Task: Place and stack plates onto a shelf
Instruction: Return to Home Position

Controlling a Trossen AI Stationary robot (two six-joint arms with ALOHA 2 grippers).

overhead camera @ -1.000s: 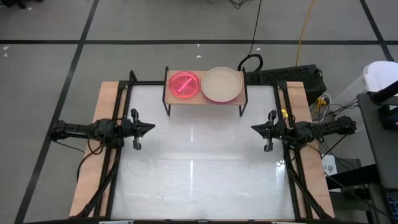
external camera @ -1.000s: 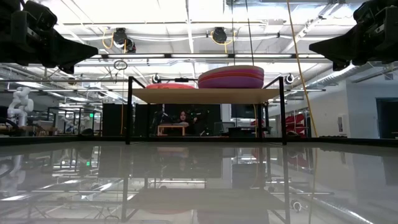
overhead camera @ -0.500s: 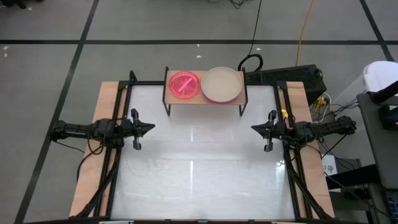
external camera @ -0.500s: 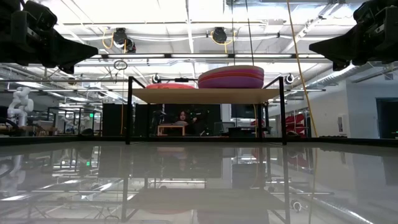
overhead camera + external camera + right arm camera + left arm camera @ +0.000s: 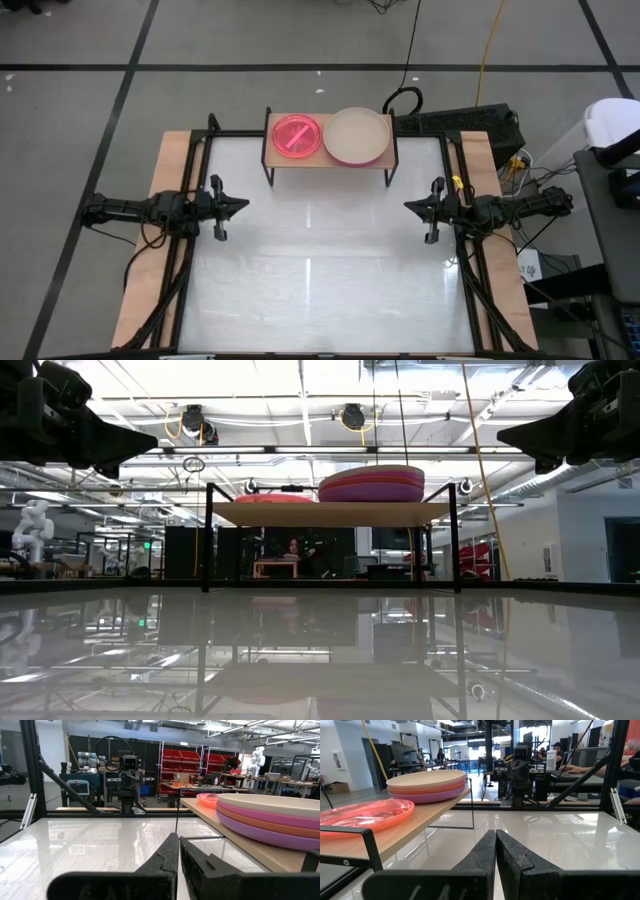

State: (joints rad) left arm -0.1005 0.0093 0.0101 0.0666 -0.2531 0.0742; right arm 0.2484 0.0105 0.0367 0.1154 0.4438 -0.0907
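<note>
Four plates [image 5: 427,789] stack beige over pink over orange over purple; left end effector [image 5: 242,206] and right end effector [image 5: 408,207] are closed.

From above we see mainly the beige plate [image 5: 357,136] at 3 o'clock on the shelf [image 5: 328,160]; the plates beneath it [image 5: 371,491] are mostly hidden there, and the pink stack [image 5: 296,135] at 9 o'clock cannot be counted

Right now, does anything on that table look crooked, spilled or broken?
Nothing stands out. The large plates sit in an even stack on the shelf, the small pink plate lies flat beside them, and the left gripper and right gripper rest shut at the table sides.
</note>
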